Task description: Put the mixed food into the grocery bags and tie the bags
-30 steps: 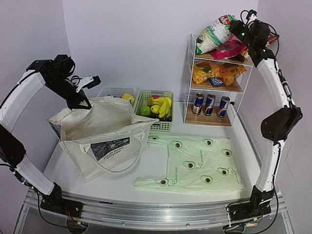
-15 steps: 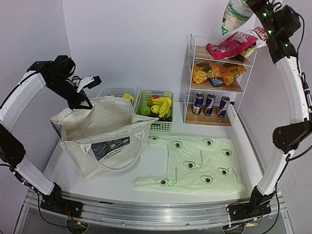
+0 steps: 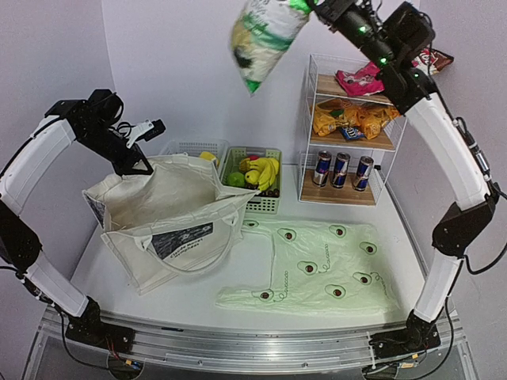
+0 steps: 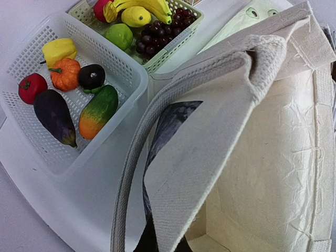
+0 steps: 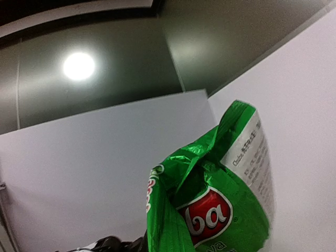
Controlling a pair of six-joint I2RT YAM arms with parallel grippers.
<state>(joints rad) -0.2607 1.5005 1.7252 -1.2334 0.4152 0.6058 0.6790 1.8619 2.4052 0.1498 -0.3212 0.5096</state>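
Observation:
My right gripper (image 3: 314,7) is shut on the top of a green-white crisp packet (image 3: 261,36), which hangs high above the baskets, left of the shelf. The right wrist view shows that packet (image 5: 215,210) filling the lower frame against the wall and ceiling. My left gripper (image 3: 136,165) is shut on the back rim of the cream canvas tote (image 3: 166,214) and holds it open. The left wrist view shows the pinched canvas rim (image 4: 210,157) running down between the jaws. The avocado-print plastic bag (image 3: 317,265) lies flat at the front right. Bananas (image 3: 264,169) and grapes (image 4: 160,34) sit in the green basket (image 3: 261,204).
A wire shelf (image 3: 307,119) at the back right holds a pink crisp packet (image 3: 356,77), orange crisp packets (image 3: 352,119) and three drink cans (image 3: 341,169). A white basket (image 4: 94,157) beside the tote holds an eggplant (image 4: 55,115) and other vegetables.
My right arm has lifted the green-white packet off the shelf's top and swung it left, high over the baskets. The left arm keeps its hold on the tote, whose rim shifted slightly.

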